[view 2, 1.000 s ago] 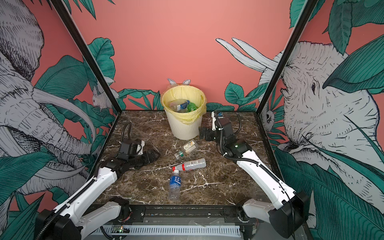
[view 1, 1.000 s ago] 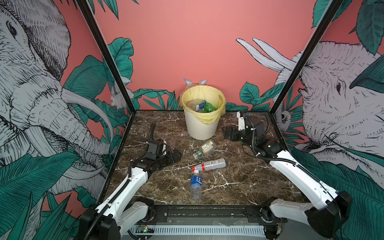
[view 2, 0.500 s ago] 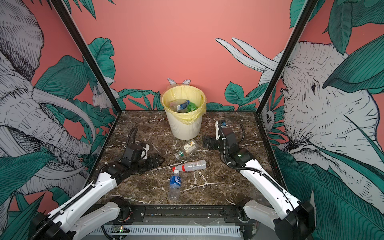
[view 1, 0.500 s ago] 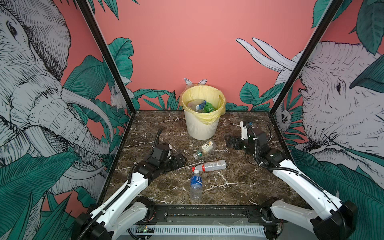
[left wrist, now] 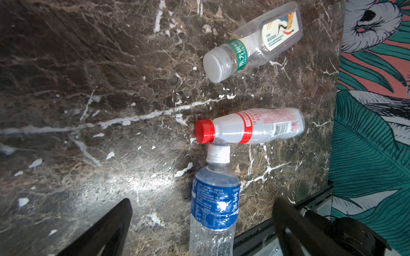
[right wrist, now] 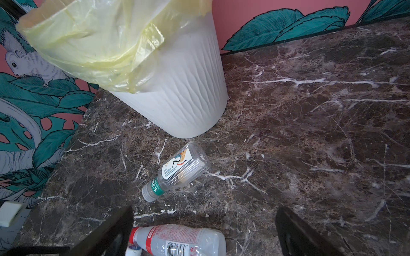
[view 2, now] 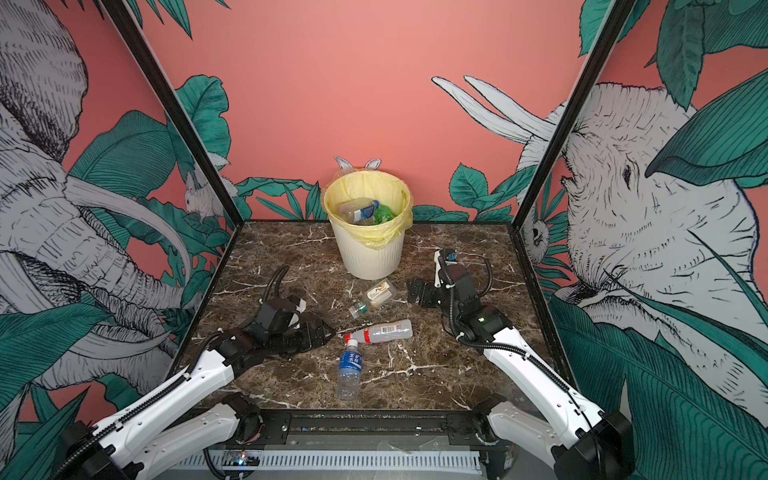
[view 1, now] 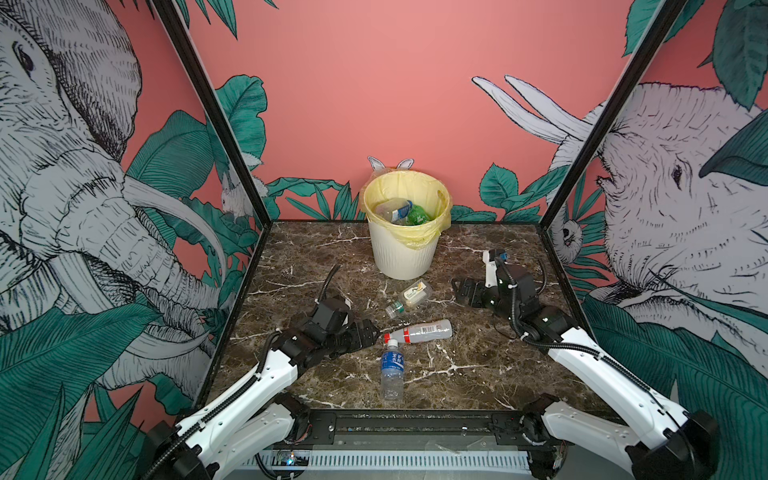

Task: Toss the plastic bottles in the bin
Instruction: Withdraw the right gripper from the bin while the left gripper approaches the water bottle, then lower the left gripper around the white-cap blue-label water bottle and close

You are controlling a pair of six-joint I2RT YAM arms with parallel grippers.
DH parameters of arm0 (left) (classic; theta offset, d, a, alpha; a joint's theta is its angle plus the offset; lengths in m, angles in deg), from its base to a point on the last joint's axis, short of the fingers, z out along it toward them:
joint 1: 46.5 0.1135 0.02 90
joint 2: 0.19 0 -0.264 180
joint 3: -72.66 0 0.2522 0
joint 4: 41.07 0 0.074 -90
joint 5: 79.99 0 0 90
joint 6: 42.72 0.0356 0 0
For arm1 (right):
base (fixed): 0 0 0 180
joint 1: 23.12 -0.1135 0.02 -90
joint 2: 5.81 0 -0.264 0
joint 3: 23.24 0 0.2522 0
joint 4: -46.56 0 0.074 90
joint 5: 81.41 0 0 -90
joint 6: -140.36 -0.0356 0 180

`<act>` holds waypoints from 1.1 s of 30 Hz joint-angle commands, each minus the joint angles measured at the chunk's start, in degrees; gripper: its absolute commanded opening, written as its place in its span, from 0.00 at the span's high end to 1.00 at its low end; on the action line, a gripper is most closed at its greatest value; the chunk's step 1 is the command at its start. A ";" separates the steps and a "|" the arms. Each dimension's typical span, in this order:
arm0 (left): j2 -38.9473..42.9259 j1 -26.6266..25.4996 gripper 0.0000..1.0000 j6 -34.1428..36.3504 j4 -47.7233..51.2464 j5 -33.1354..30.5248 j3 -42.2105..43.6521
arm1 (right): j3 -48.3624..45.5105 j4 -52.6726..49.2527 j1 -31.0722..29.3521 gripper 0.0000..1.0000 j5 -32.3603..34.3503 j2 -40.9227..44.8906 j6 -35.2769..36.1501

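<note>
Three plastic bottles lie on the marble table. A square clear bottle (view 1: 409,297) (right wrist: 177,170) with a green neck band rests just in front of the bin (view 1: 405,249) (view 2: 370,253). A red-capped bottle (view 1: 419,331) (left wrist: 250,126) lies crosswise. The white cap of a blue-labelled bottle (view 1: 392,368) (left wrist: 214,204) touches it. More bottles (view 1: 399,211) sit inside the bin. My left gripper (view 1: 368,332) (left wrist: 203,202) is open and low, just left of the two caps. My right gripper (view 1: 459,289) (right wrist: 204,210) is open, right of the square bottle, holding nothing.
The bin (right wrist: 177,88) stands at the back middle against the pink wall, its yellow bag (right wrist: 99,44) folded over the rim. Black frame posts and painted side panels close in the table (view 1: 478,374) on both sides. A black rail (view 1: 415,424) runs along the front edge.
The left gripper has moved right and toward the front, up to the bottle caps. The right gripper has come away from the bin's side, toward the front and lower. The bottles have not moved.
</note>
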 commanded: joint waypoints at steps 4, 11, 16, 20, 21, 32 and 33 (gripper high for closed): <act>0.40 -5.01 0.01 -3.61 0.39 -3.04 1.39 | -1.52 1.74 0.40 0.00 -0.47 1.94 -1.59; -1.84 -9.72 0.01 -4.96 -0.25 -5.01 0.45 | -2.96 1.49 0.42 0.00 -0.53 3.77 -2.62; -3.76 -13.05 0.01 -5.94 -1.04 -5.79 0.29 | -3.81 0.87 0.42 0.01 -0.46 4.93 -3.08; -5.47 -15.37 0.01 -6.55 -1.28 -6.23 0.18 | -4.26 0.21 0.38 0.00 -0.36 5.99 -3.20; -5.82 -15.91 0.01 -6.78 -1.53 -6.44 0.17 | -4.50 0.11 0.44 0.00 -0.22 6.25 -3.29; -7.30 -20.68 0.01 -9.23 -4.22 -7.92 1.83 | -5.03 -0.38 0.44 0.01 -0.01 7.35 -3.84; -7.57 -21.18 0.01 -9.32 -4.81 -8.08 1.95 | -4.98 -0.36 0.44 0.01 -0.07 7.35 -3.91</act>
